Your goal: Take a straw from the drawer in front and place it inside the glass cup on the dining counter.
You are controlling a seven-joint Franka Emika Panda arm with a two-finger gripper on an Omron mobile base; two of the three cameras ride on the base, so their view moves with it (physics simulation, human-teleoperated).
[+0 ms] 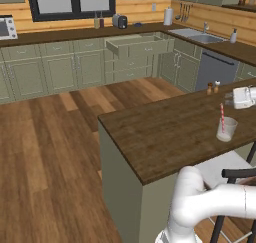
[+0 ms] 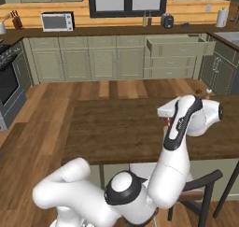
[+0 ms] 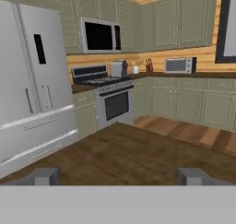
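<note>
The glass cup [image 1: 226,129] stands upright on the dining counter [image 1: 165,132] near the middle of its visible length. The red-pink straw [image 1: 222,115] stands in the cup, leaning slightly and sticking up above the rim. My gripper [image 1: 234,99] hovers just above and behind the cup, level and pointing left. In the hand view my gripper [image 3: 119,177] is open: its fingertips [image 3: 44,176] sit far apart with nothing between them, above the wood top [image 3: 129,158]. The sage-green drawer [image 1: 137,45] stands pulled out of the far wall cabinets, also seen as the drawer [image 2: 176,46]. My arm hides the cup in the right base view.
Two small shakers [image 1: 213,87] stand on the counter behind the cup. A black-framed stool [image 1: 235,182] stands at the counter's near side. A sink [image 1: 199,35] and dishwasher [image 1: 216,69] are at the right wall. A fridge [image 3: 32,80] and stove [image 3: 113,98] lie ahead of the hand.
</note>
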